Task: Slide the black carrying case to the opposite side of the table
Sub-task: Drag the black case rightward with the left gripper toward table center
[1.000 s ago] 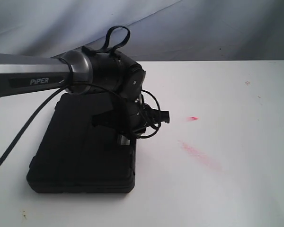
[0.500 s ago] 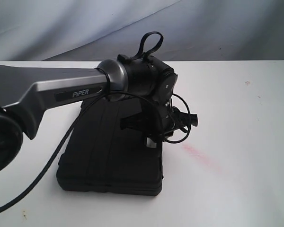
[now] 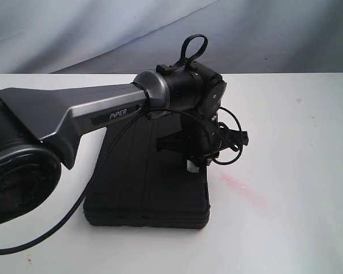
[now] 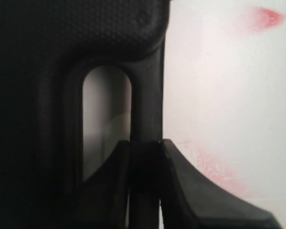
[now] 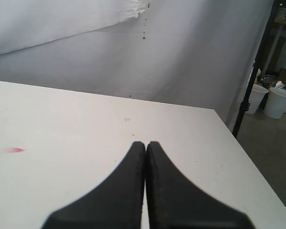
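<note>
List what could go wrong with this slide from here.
1. The left gripper pinches only the thin handle at one edge of the black case, so the case may swivel or slip free.
2. The loose cable at the wrist hangs close to the case and could snag.

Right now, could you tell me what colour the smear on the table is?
The smear is pink-red; exterior view shows it best.

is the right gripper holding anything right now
No, the right gripper is shut, jaws pressed together with nothing between them, over the white table.
</note>
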